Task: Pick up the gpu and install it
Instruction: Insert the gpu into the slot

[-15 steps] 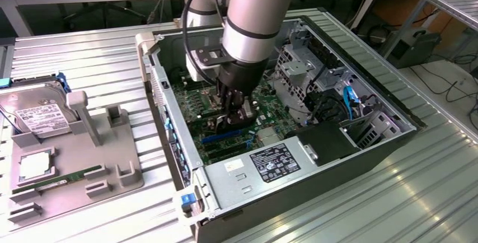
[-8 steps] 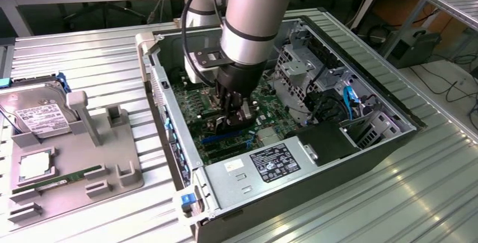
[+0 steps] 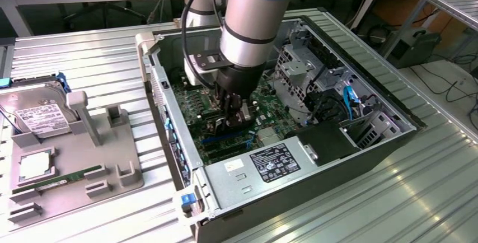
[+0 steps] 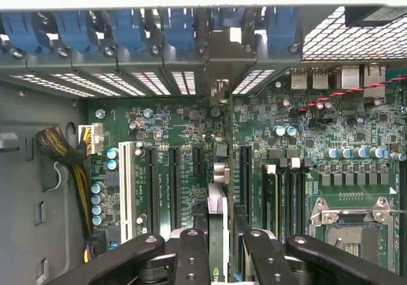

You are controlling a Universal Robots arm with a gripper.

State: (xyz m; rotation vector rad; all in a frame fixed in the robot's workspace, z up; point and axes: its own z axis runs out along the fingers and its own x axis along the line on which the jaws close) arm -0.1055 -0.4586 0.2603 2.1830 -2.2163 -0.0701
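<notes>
Open computer case (image 3: 388,136) lying on its side on a ribbed metal table (image 3: 89,64), with the robot arm (image 3: 254,19) reaching down into it. On the exterior view's left stands a grey fixture tray (image 3: 123,181) that carries a silver hard drive (image 3: 37,117) and a slim green memory stick (image 3: 60,178), both well apart from the work. Inside the case lies the green motherboard (image 4: 356,139). Just above it, the gripper (image 4: 219,243) has one dark finger on each face of the gpu (image 4: 217,202), closed on the card. The card stands on edge between the long black expansion slots (image 4: 152,183) and the memory sockets. Its metal bracket (image 4: 220,56) meets the rear wall below the row of blue retention clips (image 4: 178,27). Whether the edge connector is already seated cannot be told. The step in hand appears to be seating the card. It would be done well by holding the card upright and parallel to its slot, with the bracket kept in its rear opening. Pressure should be straight and even, since a tilted card could bind or strike the nearby capacitors.
</notes>
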